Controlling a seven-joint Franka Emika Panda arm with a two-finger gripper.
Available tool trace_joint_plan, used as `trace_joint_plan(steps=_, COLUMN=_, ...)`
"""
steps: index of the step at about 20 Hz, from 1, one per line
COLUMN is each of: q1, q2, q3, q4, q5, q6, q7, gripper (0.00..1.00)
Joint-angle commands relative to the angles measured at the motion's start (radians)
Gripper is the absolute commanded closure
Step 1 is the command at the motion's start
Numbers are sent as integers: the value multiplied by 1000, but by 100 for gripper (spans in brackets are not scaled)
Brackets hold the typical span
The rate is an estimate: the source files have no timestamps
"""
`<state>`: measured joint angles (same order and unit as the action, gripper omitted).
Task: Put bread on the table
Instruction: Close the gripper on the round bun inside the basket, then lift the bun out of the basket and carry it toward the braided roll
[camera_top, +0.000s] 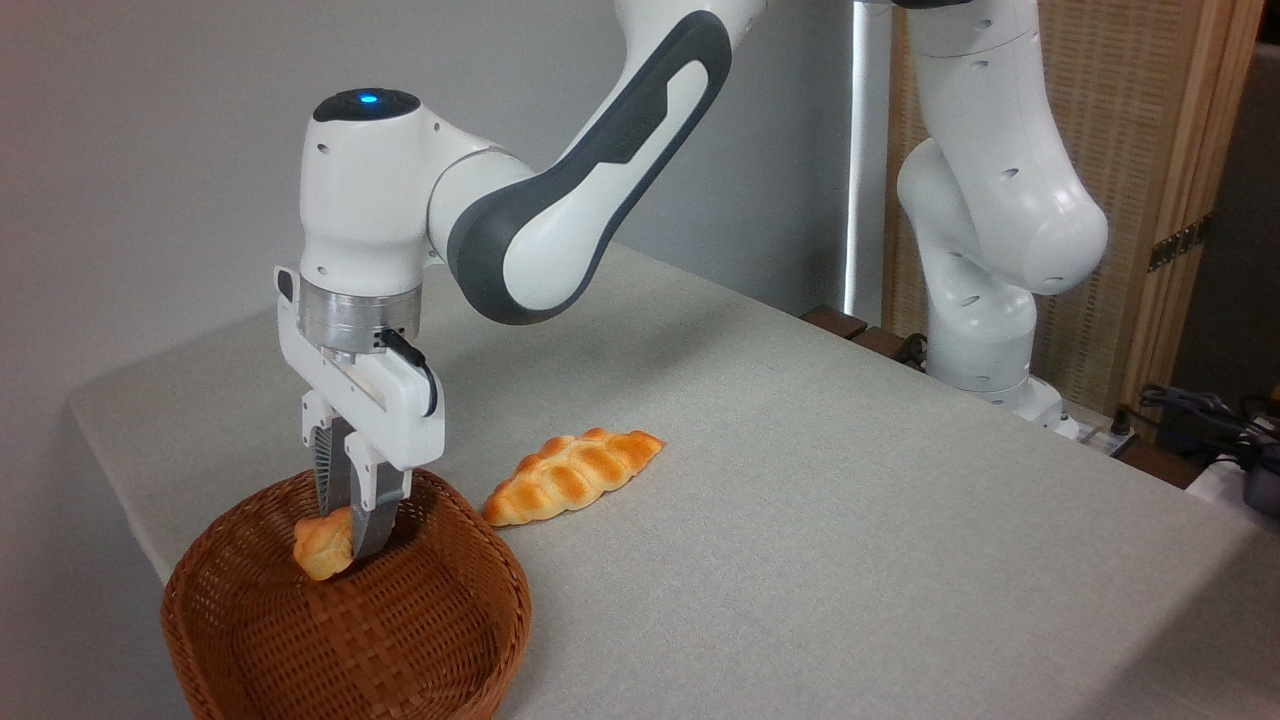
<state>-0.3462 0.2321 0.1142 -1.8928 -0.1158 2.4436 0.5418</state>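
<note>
My gripper (350, 535) clamped the bread (322, 543) inside the wicker basket (350, 640) at the table's (850, 500) near corner; a braided loaf (570, 476) lay just beside the basket.

The bread (320, 545), a small orange-golden bun with a knobbly glazed crust, sits tilted at about eight o'clock in the frame, pinched between the claw (355, 535) fingers inside a wicker basket (400, 640). The worktop (800, 520) is a broad flat surface under light grey-beige speckled cloth with a rounded corner at nine o'clock.
</note>
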Motion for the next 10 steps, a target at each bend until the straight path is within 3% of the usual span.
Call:
trace_joint_plan(steps=1, q1=4, q2=-37, q3=39, q4=15, q5=-79, q6=-1, q7=6, gripper=56)
trace_joint_plan(steps=8, q1=4, q2=-178, q3=102, q4=8, q5=-67, q6=-247, q7=21, gripper=52)
trace_joint_plan(steps=10, q1=4, q2=-203, q3=108, q4=8, q5=-67, q6=-342, q7=79, gripper=52)
